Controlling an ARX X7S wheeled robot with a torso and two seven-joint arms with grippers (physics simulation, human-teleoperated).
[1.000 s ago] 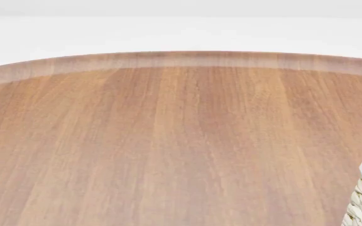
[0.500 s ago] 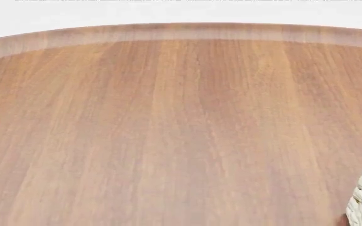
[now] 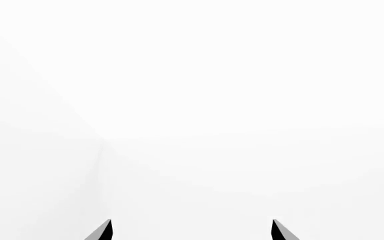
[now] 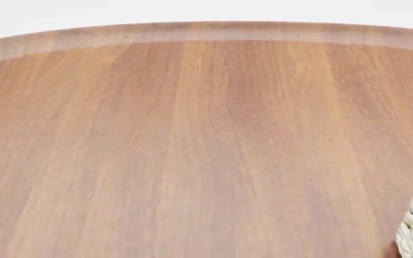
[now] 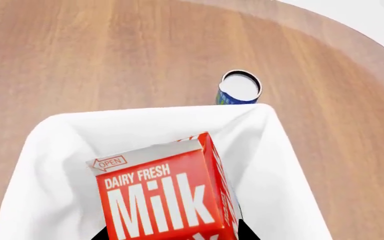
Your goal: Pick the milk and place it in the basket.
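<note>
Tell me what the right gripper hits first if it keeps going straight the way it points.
Probably the white cloth floor of the basket. The right gripper holds the milk over the opening, so the carton's far end would likely land there first; depth is unclear.

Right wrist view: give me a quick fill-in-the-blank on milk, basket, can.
1. The milk is held above the white-lined ____.
2. The carton's big white lettering reads ____.
3. The blue can stands on the table, ____ the basket.
4. The left gripper fingers hold ____.

Missing: basket; Milk; outside; nothing
</note>
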